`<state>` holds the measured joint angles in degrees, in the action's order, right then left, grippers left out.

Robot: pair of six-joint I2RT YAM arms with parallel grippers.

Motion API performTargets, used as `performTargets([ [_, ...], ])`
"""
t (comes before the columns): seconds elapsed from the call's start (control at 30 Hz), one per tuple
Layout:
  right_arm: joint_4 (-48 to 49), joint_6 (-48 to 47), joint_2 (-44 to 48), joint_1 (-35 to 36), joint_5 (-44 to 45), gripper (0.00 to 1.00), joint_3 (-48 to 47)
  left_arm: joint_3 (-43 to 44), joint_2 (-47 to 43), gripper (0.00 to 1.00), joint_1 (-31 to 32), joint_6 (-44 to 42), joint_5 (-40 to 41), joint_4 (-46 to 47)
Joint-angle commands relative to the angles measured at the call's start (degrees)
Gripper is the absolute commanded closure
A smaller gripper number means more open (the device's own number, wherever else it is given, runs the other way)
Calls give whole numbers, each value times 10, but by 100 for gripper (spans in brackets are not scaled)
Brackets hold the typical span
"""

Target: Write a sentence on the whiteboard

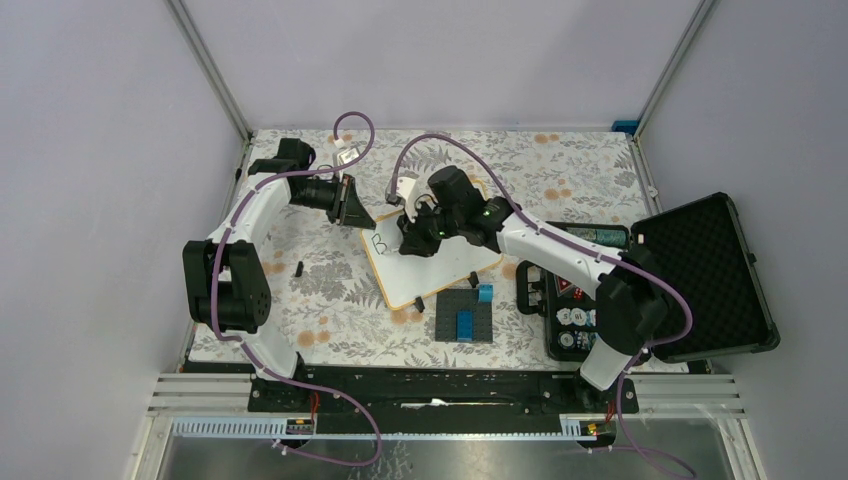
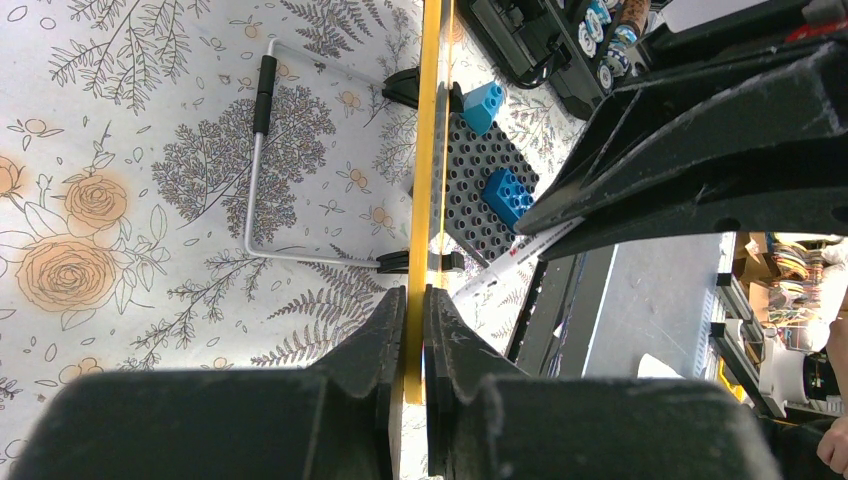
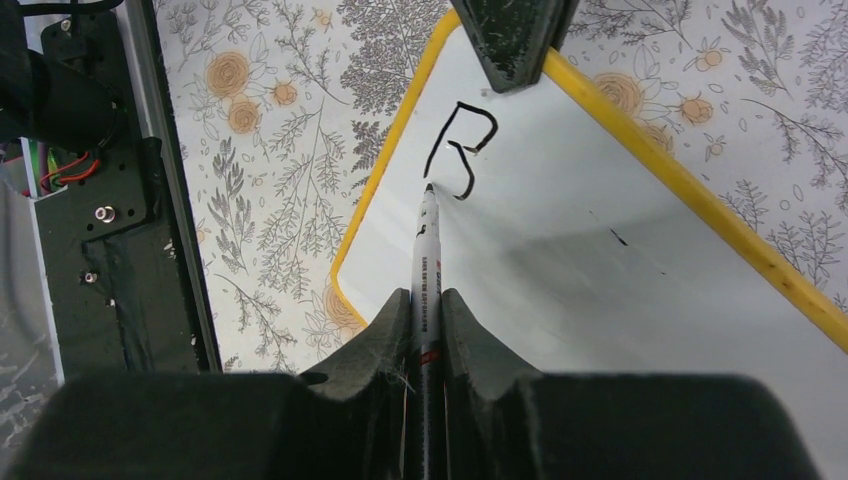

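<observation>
The whiteboard (image 1: 445, 272), white with a yellow-orange frame, lies tilted on the flowered table. My left gripper (image 1: 362, 217) is shut on its far left edge; in the left wrist view the frame (image 2: 428, 150) runs edge-on between the jaws of that gripper (image 2: 415, 292). My right gripper (image 1: 415, 240) is shut on a white marker (image 3: 425, 260). The marker tip touches the board (image 3: 600, 260) just below a black letter B (image 3: 462, 150), the only writing of the sentence on it. The B also shows small in the top view (image 1: 378, 242).
A dark grey brick plate (image 1: 465, 322) with blue bricks sits in front of the board. An open black case (image 1: 570, 300) of poker chips stands at the right, its lid (image 1: 705, 275) laid back. A wire stand (image 2: 255, 200) lies under the board. A small black piece (image 1: 300, 267) lies at the left.
</observation>
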<state>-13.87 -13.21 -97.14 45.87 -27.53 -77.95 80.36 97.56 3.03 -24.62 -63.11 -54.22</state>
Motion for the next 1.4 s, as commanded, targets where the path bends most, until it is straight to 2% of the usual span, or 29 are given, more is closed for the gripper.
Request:
performTargets([
  [0.0, 10, 0, -8, 13, -4, 100, -29, -2, -5, 100, 11, -10, 1, 1],
  [0.27, 9, -6, 22, 13, -10, 100, -17, -4, -7, 100, 11, -11, 2, 1],
  [0.53, 10, -7, 61, -20, -16, 100, 6, -3, -9, 100, 11, -11, -1, 1],
  [1.37, 10, -12, 4, -21, 19, 100, -43, -5, -12, 100, 13, -10, -3, 1],
])
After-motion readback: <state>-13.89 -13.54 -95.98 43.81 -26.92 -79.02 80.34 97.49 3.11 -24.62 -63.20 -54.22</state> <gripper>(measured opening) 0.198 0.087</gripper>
